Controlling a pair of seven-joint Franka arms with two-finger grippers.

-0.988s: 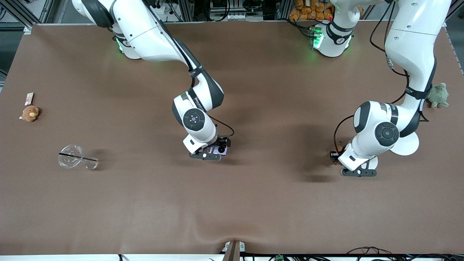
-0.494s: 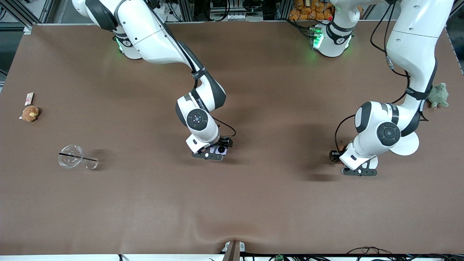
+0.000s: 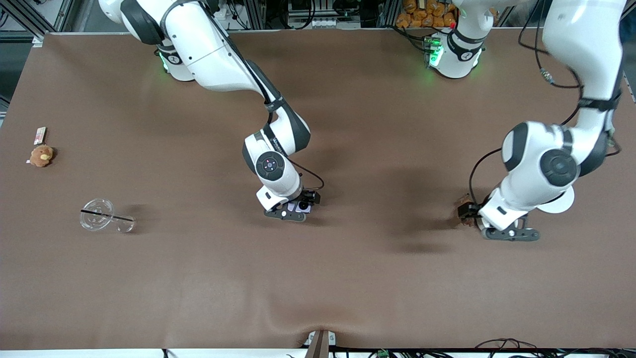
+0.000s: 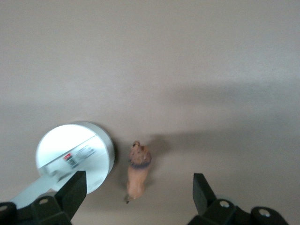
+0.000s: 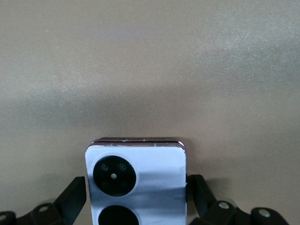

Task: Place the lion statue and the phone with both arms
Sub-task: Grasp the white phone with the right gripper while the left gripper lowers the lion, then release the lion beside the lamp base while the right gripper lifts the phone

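Observation:
The lion statue (image 4: 139,169), slim and brown-orange, lies on the brown table between the open fingers of my left gripper (image 4: 138,192), touching neither. In the front view it shows as a small brown shape (image 3: 465,201) beside my left gripper (image 3: 469,213), toward the left arm's end of the table. My right gripper (image 3: 298,208) sits low at the table's middle, open around the pale-lavender phone (image 3: 302,206). In the right wrist view the phone (image 5: 136,183) shows its black camera circles, with the open fingers of my right gripper (image 5: 136,199) on either side of it.
A white round disc (image 4: 77,152) with a label lies next to the lion; a white disc (image 3: 559,201) shows under the left arm. A clear cup with a black straw (image 3: 102,216), a tan plush (image 3: 41,155) and a small card (image 3: 39,134) lie toward the right arm's end.
My left gripper has risen, leaving the lion on the table. The right gripper has lowered slightly around the phone.

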